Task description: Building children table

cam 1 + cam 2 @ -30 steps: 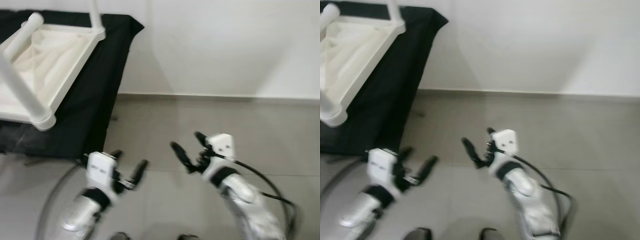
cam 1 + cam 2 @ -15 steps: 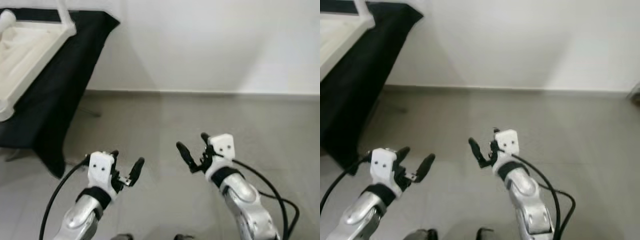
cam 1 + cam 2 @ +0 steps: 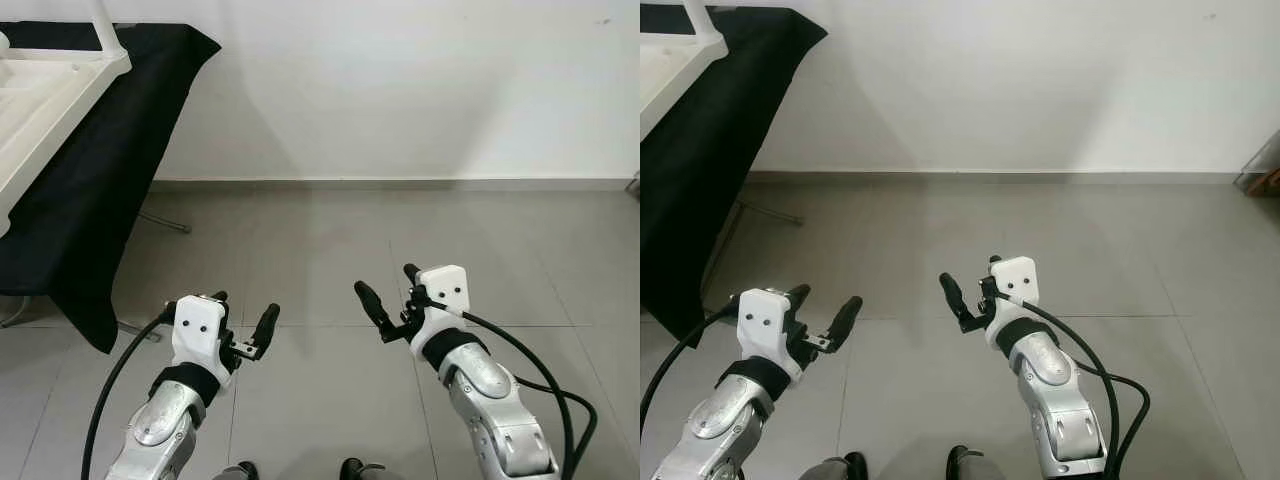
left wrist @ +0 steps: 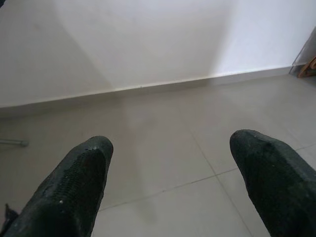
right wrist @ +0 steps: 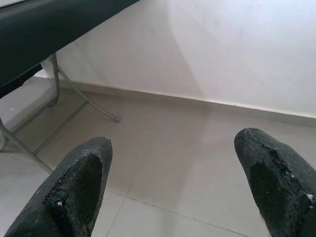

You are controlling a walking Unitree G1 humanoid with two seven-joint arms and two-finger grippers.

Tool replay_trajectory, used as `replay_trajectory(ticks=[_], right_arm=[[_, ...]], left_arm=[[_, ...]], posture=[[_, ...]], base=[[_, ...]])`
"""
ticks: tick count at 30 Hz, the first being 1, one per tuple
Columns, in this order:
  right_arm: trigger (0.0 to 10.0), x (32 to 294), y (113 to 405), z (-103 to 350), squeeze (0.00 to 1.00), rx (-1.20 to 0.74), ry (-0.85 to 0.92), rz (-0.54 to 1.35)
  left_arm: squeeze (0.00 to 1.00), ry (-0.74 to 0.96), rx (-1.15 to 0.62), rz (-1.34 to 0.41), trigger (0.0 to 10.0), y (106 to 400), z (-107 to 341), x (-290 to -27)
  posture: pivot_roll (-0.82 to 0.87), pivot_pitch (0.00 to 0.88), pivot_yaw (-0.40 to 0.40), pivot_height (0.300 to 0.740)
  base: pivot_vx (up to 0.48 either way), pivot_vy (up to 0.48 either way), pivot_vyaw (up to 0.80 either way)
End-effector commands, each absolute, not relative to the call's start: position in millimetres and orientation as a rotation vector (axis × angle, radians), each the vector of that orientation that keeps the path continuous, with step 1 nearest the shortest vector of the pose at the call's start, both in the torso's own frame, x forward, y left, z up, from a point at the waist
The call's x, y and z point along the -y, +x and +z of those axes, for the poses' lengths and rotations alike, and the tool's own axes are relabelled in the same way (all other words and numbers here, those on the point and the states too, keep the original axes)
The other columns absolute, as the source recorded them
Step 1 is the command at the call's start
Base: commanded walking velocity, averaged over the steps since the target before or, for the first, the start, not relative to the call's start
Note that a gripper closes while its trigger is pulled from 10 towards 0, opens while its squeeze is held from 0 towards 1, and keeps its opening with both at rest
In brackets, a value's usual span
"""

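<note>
White table [image 3: 45,95] (black cloth [image 3: 110,180]), grey floor [image 3: 330,240]

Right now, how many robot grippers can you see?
2. The left gripper is low on the left, the right gripper low on the right. Both are open and empty above the floor.

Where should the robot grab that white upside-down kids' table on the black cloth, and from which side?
Best bet is the white table's raised rim, the edge facing the robot, approached from its right-hand side. That rim stands proud and looks thin enough to pinch. Both the left end effector and right end effector are open over the floor, well short of it, so the robot would likely need to turn left first.
</note>
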State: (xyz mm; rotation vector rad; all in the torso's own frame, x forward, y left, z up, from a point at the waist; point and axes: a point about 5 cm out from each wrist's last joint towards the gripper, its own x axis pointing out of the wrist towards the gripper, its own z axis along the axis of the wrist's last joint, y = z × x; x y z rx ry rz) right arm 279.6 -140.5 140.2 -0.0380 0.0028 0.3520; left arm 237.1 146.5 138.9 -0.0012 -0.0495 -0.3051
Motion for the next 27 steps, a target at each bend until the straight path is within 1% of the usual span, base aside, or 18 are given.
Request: replay_trajectory(ticks=[1, 10, 14, 27], right_arm=[[10.0, 141.5, 279.8, 137.1, 0.00, -0.008, -0.032, 0.348], [10.0, 141.0, 281.6, 134.9, 0.00, -0.020, -0.021, 0.349], [10.0, 140.4, 282.2, 134.0, 0.00, -0.026, -0.024, 0.355], [10.0, 137.5, 282.3, 134.3, 0.00, -0.026, -0.029, 0.385]], left_arm=[[0.00, 0.004, 0.041, -0.299, 10.0, 235.7, 135.1, -146.5], [0.00, 0.000, 0.047, -0.312, 10.0, 237.1, 134.6, -145.1], [0.00, 0.002, 0.049, -0.315, 10.0, 237.8, 134.1, -144.6], [0.00, 0.002, 0.051, -0.327, 10.0, 238.2, 133.7, -144.1]], posture=[[0.03, 0.243, -0.064, 0.740], [0.03, 0.240, -0.060, 0.740], [0.03, 0.239, -0.061, 0.740], [0.02, 0.240, -0.062, 0.740]], base=[[0.244, 0.000, 0.00], [0.284, 0.000, 0.00], [0.311, 0.000, -0.80], [0.310, 0.000, 0.00]])
